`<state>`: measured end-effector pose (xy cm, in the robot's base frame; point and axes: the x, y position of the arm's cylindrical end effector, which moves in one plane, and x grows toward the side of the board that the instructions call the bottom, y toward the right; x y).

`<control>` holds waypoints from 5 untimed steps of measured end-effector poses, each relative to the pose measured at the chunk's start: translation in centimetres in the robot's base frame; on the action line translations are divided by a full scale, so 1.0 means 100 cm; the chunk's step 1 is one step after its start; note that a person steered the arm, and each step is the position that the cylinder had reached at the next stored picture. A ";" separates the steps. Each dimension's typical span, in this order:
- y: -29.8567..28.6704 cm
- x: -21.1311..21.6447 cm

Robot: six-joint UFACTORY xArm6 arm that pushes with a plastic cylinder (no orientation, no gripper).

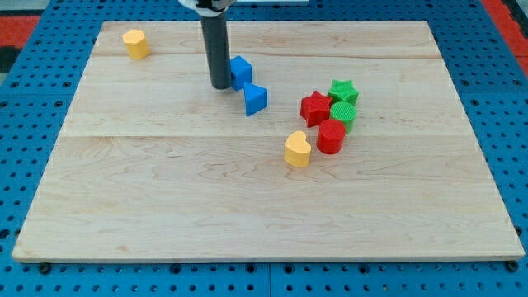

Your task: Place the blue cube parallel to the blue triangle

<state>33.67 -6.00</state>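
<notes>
My tip [221, 86] touches small blue plastic cube [240, 72] on its view-left side; no gripper, nothing held. Blue plastic triangle [255, 99] sits just below-right of cube, w/ cube's push path running view-right.

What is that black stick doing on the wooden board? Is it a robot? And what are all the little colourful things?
Yes, it is part of a robot arm. It has no hand, just a dark rod, and my tip slides over the wooden board to push blocks. Nothing is held. There is one picture, from a camera looking down at the board from in front. My tip sits right beside the blue cube, on its left in the view. Just below the cube lies the blue triangle. To the view's right huddle a red star, a green star, a green round block and a red round block. A yellow block lies near them, another yellow block at the top left.
</notes>
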 end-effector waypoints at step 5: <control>0.054 -0.049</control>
